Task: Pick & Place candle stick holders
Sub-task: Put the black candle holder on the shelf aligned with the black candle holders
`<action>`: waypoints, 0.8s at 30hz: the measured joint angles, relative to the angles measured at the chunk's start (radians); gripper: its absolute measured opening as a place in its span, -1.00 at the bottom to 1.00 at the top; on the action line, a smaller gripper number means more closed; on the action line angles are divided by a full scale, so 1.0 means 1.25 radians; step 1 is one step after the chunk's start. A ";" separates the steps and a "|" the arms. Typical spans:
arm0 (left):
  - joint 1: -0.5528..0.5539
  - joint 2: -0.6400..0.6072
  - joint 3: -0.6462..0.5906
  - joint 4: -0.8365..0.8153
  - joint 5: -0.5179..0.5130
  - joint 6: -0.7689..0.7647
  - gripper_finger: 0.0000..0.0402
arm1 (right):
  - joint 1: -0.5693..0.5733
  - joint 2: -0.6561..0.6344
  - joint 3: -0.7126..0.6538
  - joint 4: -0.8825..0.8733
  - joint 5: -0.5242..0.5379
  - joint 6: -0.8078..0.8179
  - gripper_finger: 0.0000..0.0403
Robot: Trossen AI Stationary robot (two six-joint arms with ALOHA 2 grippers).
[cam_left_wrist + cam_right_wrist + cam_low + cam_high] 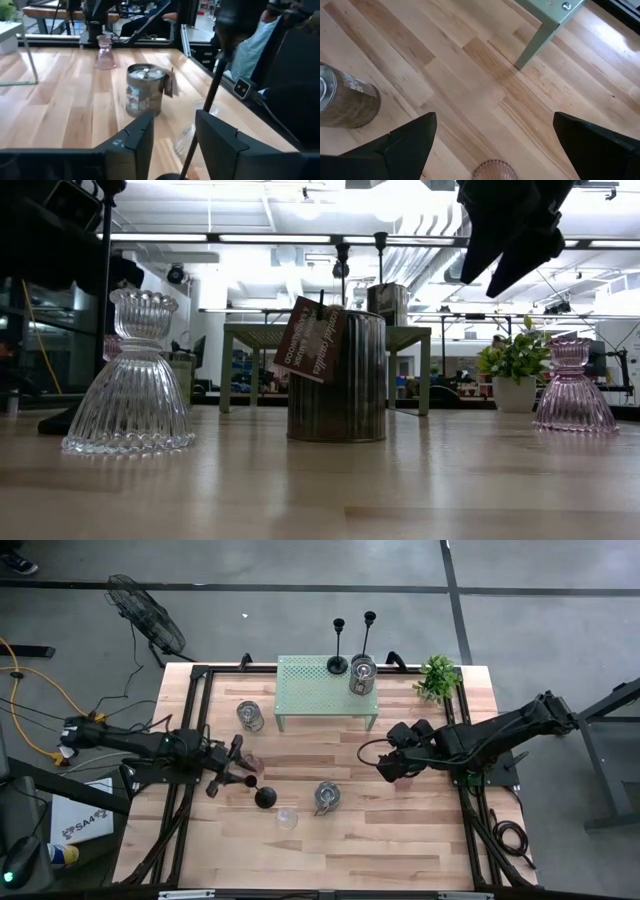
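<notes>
Looking straight down, the left gripper (222, 778) is seen high over the wooden table (400, 840), its fingers parted around the thin stem of a black round-based candlestick (262, 795) without clamping it. The right gripper (385, 765) hangs wide open near a pale green perforated metal shelf (310, 690), on which another black candlestick (338, 648) stands. At table height, a clear ribbed glass cup (130, 380) and a squat silvery jar (337, 378) are shown. Past the left wrist, the stem (207, 102) is seen between the separated fingers (137, 137). Past the right wrist, bare planks lie between spread fingers (405, 142).

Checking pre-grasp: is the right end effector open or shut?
Open. The right end effector shows its fingers wide apart in its wrist view, gripping nothing.
</notes>
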 joint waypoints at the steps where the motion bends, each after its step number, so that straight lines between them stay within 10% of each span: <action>1: -0.004 0.010 0.000 0.013 0.006 0.000 -0.24 | 0.000 0.000 0.000 0.000 -0.003 0.000 0.95; 24: -0.013 0.196 0.000 0.257 0.083 0.019 -0.11 | 0.000 0.000 0.000 0.006 -0.006 0.000 0.95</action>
